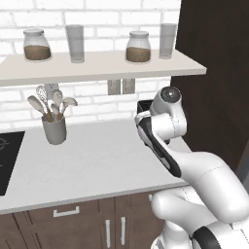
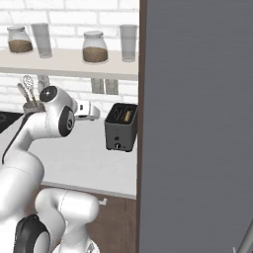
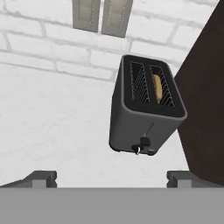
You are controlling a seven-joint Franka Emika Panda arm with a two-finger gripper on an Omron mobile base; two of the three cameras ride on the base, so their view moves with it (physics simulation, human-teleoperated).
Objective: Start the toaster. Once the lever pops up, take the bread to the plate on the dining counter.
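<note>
Toaster (image 3: pixel 146 109) sits on the light grey counter (image 2: pixel 84 163) right up against the dark tall cabinet (image 3: pixel 203 113), under the wall outlets (image 3: pixel 105 16). Bread (image 3: pixel 156 89) is down in the slot nearer that cabinet, other slot empty. Gripper (image 3: pixel 111 178) hangs above the counter, short of the toaster, fingers wide apart, holding nothing. Lever knob (image 3: pixel 144 142) low on the front face
</note>
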